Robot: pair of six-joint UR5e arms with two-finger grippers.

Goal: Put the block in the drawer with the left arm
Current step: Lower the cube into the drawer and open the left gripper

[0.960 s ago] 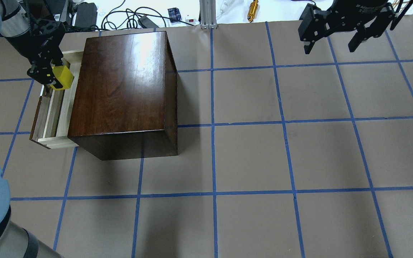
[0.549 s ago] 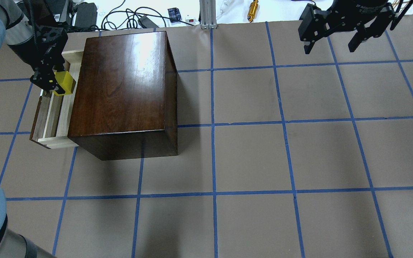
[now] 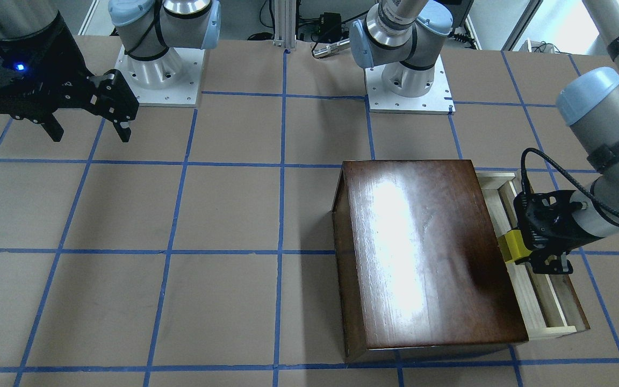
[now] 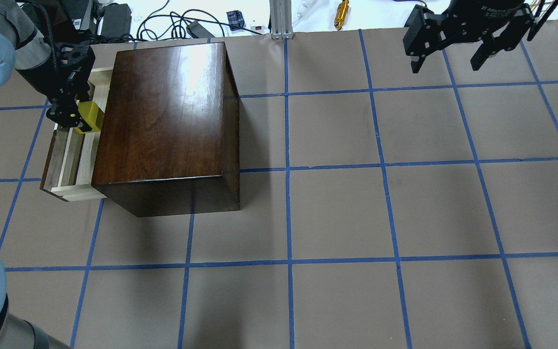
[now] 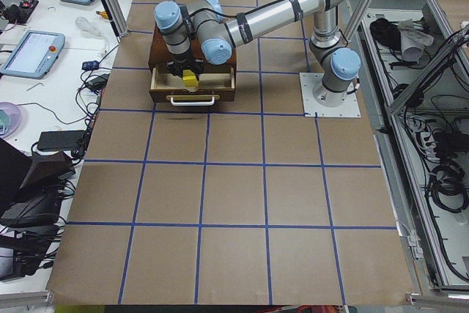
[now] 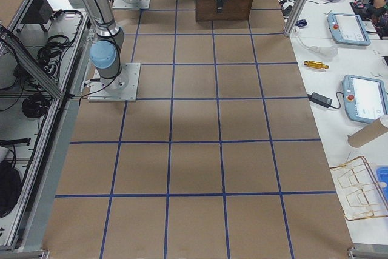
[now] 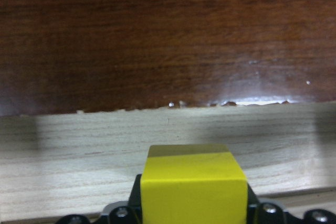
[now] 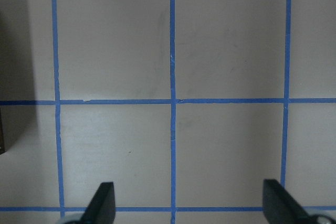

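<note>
Two fingers of the left gripper are clamped on the block, open only as wide as the cube. They hold it over the pulled-out drawer, about midway along its width and just beside the dark wooden box. Whether the cube touches the drawer floor cannot be told. The right gripper hangs well apart over the table, jaws spread wide, holding nothing.
</note>
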